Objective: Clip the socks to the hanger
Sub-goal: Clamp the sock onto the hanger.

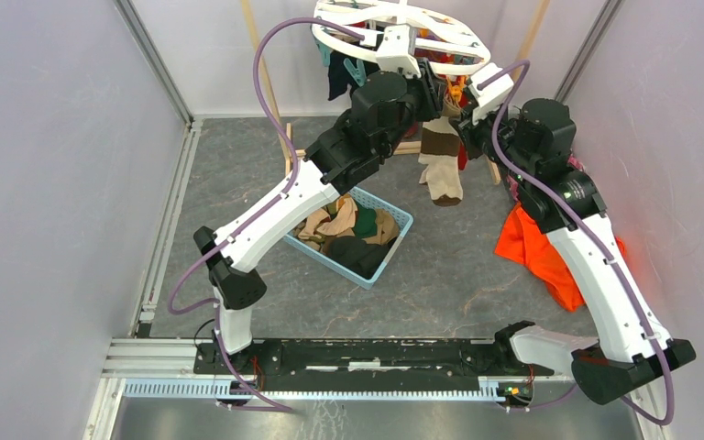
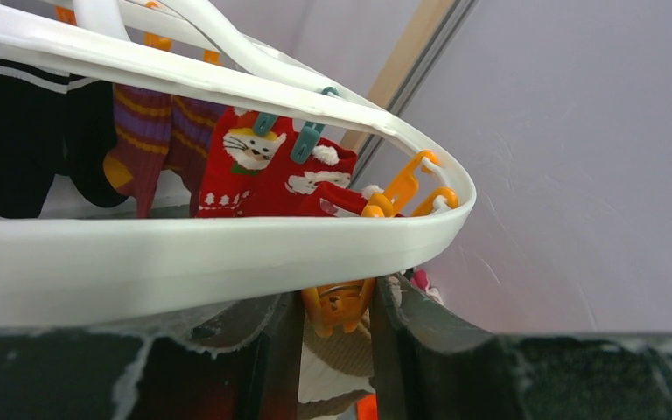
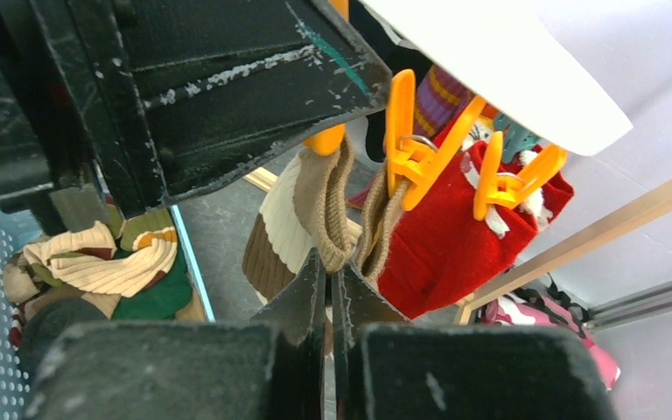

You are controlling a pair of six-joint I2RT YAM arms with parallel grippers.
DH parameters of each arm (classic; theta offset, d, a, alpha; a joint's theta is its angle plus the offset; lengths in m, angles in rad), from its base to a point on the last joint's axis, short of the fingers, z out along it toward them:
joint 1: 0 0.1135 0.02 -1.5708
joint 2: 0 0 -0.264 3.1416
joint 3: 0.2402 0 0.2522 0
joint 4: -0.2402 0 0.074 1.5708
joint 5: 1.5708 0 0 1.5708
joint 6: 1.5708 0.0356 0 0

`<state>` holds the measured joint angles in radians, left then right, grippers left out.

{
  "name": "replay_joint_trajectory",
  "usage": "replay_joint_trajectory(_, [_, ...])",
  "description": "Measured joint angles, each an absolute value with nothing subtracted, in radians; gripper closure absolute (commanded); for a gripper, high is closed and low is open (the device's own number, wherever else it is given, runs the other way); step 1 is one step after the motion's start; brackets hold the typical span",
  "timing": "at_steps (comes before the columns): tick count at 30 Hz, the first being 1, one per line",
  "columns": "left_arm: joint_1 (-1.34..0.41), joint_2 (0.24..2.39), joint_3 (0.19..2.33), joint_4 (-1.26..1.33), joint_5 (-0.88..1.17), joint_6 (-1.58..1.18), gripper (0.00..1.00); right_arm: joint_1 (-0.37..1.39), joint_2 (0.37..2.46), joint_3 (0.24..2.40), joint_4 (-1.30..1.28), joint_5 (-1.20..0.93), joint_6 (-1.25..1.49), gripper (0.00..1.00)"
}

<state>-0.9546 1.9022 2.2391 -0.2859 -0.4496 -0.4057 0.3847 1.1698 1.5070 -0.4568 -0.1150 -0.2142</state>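
The hanger [image 2: 184, 254] hangs at twelve o'clock in my overhead view, with a red sock [image 2: 254, 166] and a purple striped sock [image 2: 153, 131] clipped along its rim. Beneath it dangles the beige-brown striped sock [image 1: 441, 158]. My right gripper [image 3: 330, 276] is clenched on its cuff. My left gripper [image 2: 337, 297] grasps an orange clip [image 2: 339, 311] under the rim. The blue basket [image 1: 401, 223] sits at seven o'clock of that sock, and the orange cloth [image 1: 532, 243] at four.

Left hand [image 2: 337, 304] gripping — right hand [image 3: 331, 273] pinched shut.
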Motion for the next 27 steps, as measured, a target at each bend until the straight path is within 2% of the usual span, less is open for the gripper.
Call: replay_joint_trajectory(27, [-0.953, 1.898, 2.239, -0.308, -0.435, -0.472, 0.98, 0.413, 1.212, 1.508, -0.423, -0.094, -0.181, 1.00])
